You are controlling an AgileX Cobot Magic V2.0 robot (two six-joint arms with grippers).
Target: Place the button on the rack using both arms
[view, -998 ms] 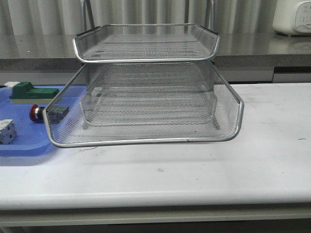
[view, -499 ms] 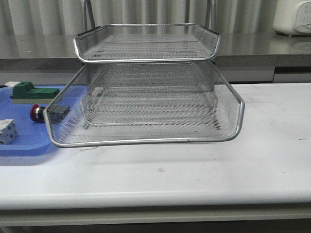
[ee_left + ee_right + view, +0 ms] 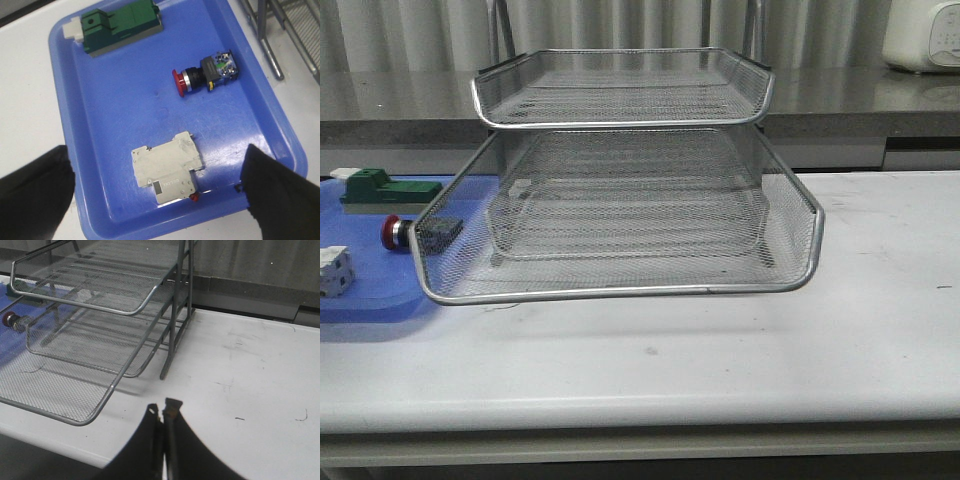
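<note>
The wire-mesh letter tray rack (image 3: pixel 620 180) stands on the white tabletop (image 3: pixel 720 350), its middle tray pulled out toward the camera beyond the top tray, chrome rim forward. To the rack's left in the front view lies a flat blue plastic tray (image 3: pixel 370 290), partly seen through the mesh. The emergency-stop push button (image 3: pixel 205 75) lies on its side on the blue tray floor, red mushroom cap pointing away from the rack, silver collar behind it, black body with yellow and blue details at the rack end; in the front view the button (image 3: pixel 415 232) sits just beside the corner of the pulled-out tray, its body seen through the mesh. Also on the blue tray: a green block (image 3: pixel 120 25) with a white end piece, near the far rim, and a white block (image 3: pixel 167 167), both apart from the button. Left end effector (image 3: pixel 157 195): fingers spread wide, hovering above the blue tray, one dark finger (image 3: pixel 32 195) on either side of the white block, holding nothing. Right end effector (image 3: pixel 162 412): fingertips pressed together, nothing between them, over bare tabletop beside the rack's upright posts. Neither arm shows in the front view.
</note>
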